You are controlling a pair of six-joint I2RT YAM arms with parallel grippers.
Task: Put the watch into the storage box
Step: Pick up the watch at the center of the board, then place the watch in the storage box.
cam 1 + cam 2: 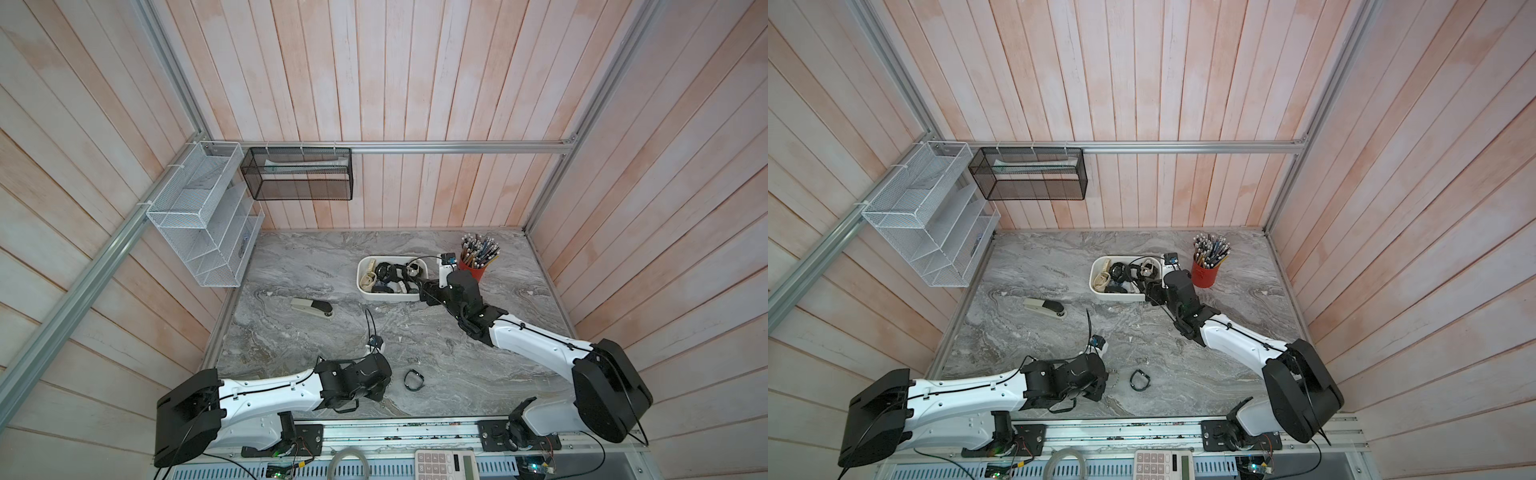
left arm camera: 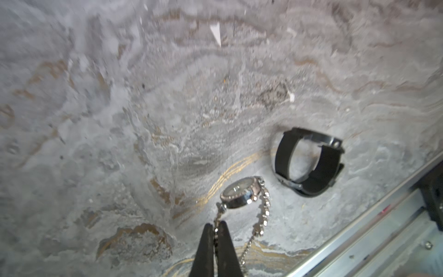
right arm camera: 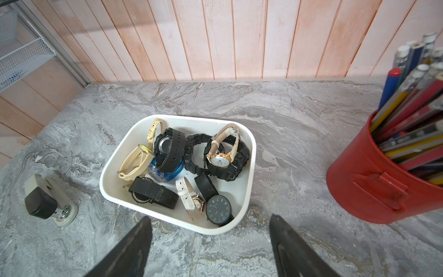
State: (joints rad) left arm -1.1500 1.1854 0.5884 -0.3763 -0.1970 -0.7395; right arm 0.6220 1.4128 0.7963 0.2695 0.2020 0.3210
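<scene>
A silver watch (image 2: 239,193) with a jewelled chain bracelet lies at the table's front. My left gripper (image 2: 217,227) is shut on its chain, the jaws pinched together with the links between them. A black-strap watch (image 2: 309,163) stands on its side just beyond it, and it shows in both top views (image 1: 414,379) (image 1: 1140,380). The storage box (image 3: 191,116), a white tub (image 1: 360,274), sits toward the back and holds several watches. My right gripper (image 3: 210,217) hangs open and empty at the box's near edge.
A red cup of pencils (image 1: 473,268) stands right of the box. A stapler (image 1: 311,308) lies left of it. A white mesh rack (image 1: 199,216) and a black mesh basket (image 1: 297,174) hang on the walls. A calculator (image 1: 446,463) lies beyond the front rail (image 2: 359,227).
</scene>
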